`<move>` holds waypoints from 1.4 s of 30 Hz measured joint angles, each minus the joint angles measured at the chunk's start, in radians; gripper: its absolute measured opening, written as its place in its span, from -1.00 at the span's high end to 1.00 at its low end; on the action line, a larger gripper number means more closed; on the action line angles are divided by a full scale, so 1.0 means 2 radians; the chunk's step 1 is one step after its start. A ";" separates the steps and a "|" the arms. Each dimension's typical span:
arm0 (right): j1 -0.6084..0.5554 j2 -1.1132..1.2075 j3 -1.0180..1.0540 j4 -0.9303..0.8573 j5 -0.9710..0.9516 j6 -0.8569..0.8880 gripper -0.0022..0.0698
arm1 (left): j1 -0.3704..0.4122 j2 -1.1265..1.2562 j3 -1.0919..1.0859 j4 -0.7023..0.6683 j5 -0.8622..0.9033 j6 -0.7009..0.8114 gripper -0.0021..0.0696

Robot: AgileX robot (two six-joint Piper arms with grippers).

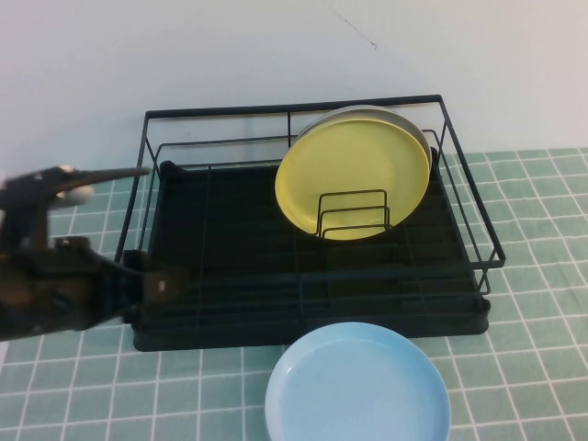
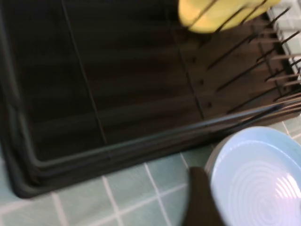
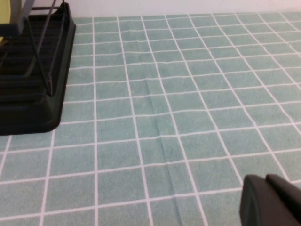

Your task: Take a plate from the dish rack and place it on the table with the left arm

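The sky-blue plate lies flat on the teal tiled table, just in front of the black dish rack. My left arm hangs at the left, beside the rack's left end, and its thin dark gripper points right, well clear of the plate and open. In the left wrist view one dark finger shows beside the plate, with nothing held. My right gripper hovers low over bare tiles to the right of the rack, shut and empty.
A yellow plate stands upright in the rack's small wire holder, with a pale plate behind it. The rack's front rail runs close to the blue plate. A white wall closes off the back.
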 joint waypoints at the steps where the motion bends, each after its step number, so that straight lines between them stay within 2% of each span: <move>1: 0.000 0.000 0.000 0.000 0.000 0.000 0.95 | 0.003 -0.020 0.000 0.015 0.000 -0.001 -0.13; 7: 0.000 0.000 0.000 0.000 0.000 0.000 0.95 | 0.005 -0.132 0.000 0.100 0.027 -0.001 0.69; 10: 0.000 0.000 0.000 0.000 0.000 0.000 0.95 | 0.005 -0.183 0.001 0.131 0.038 -0.001 0.87; 15: 0.000 0.000 0.000 0.000 0.000 0.000 0.95 | 0.006 -0.276 0.002 0.167 0.048 -0.013 0.93; 21: 0.000 0.000 0.000 0.000 0.000 0.000 0.95 | 0.006 -0.386 0.020 0.228 0.053 -0.065 0.94; 25: 0.000 0.000 0.000 0.000 0.000 0.000 0.95 | 0.006 -0.448 0.041 0.243 0.066 -0.078 0.94; 42: 0.000 0.000 0.000 0.000 0.000 0.000 0.95 | 0.006 -0.488 0.055 0.244 0.114 -0.081 0.95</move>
